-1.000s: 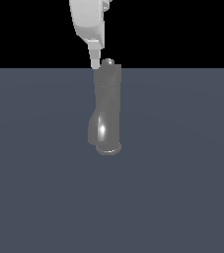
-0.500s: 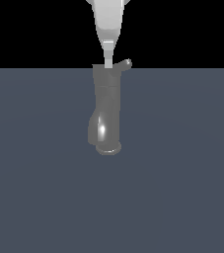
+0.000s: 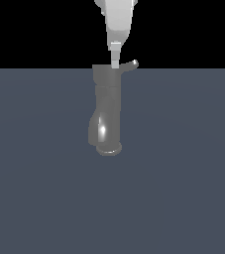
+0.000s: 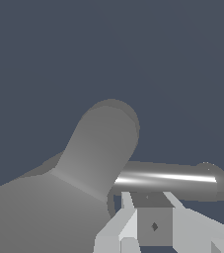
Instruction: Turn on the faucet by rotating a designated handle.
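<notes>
Faucet [image 3: 106, 111] stands upright on grey-blue floor [image 3: 183, 188], round base flange low, bright glint on lower bulge. Handle [image 3: 129, 65] juts from top cap toward exterior view's right, tip slightly upcurved. White gripper [image 3: 115, 62] hangs straight above cap, tip at handle's root, touching or just short of it. Wrist view: handle [image 4: 170, 180] lies across just ahead of pale fingers [image 4: 128, 225]. Finger spread: cannot tell; nothing seen clamped.

Faucet [image 3: 106, 111]: grey metal, glossy, smooth — one bright glint low on its body. Handle [image 4: 175, 180]: same polished metal, streaked highlight. My gripper [image 3: 115, 59]: white, smooth, plastic-looking. Ground [image 3: 183, 188]: matt blue-grey — featureless.
</notes>
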